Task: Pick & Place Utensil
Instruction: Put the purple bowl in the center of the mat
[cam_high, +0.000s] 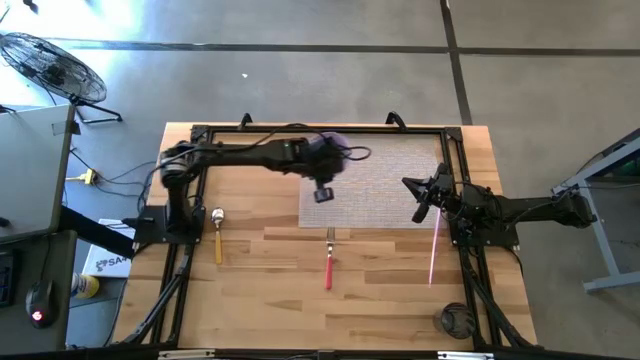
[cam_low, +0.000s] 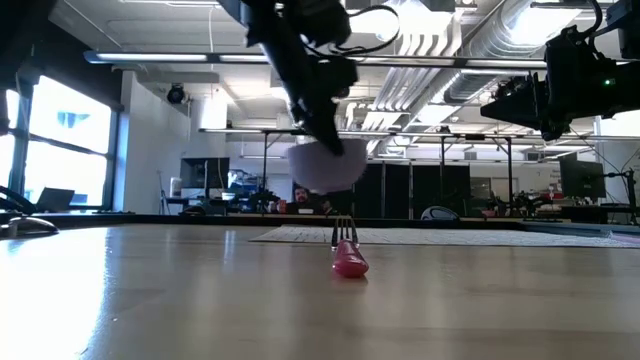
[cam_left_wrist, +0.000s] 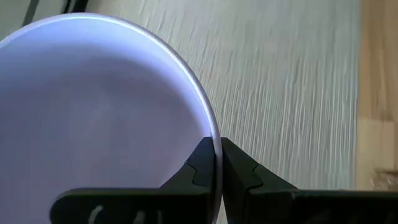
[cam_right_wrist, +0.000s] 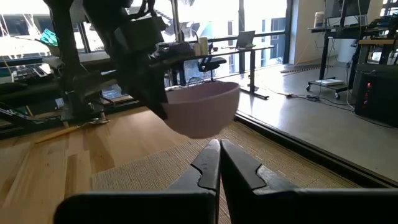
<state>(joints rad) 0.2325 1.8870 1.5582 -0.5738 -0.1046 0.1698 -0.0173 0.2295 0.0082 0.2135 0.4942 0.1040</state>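
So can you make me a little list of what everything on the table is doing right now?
left gripper: shut on the rim of the bowl, holding it above the mat
right gripper: shut, empty, at the mat's right edge
fork: red handle, lying on the table in front of the mat
spoon: yellow handle, on the table's left side
pink utensil: lying right of the fork

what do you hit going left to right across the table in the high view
gold-handled spoon → left end effector, holding a pale bowl over the woven mat → red-handled fork → right end effector → pink utensil
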